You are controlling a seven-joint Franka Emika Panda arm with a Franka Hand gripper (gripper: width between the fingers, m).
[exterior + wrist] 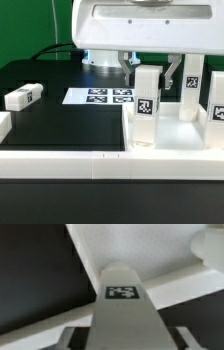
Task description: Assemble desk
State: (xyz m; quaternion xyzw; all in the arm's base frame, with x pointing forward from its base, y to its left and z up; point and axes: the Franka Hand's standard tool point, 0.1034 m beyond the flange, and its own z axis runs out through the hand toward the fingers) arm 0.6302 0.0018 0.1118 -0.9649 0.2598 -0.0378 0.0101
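Tagged leg (122,308) upright in desk top (175,132)

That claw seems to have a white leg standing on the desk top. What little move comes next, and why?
Probably a twist of the leg in place, to seat it. The end effector looks closed on the leg, which stands upright with its lower end on the desk top near a corner; whether it is fully seated cannot be seen.
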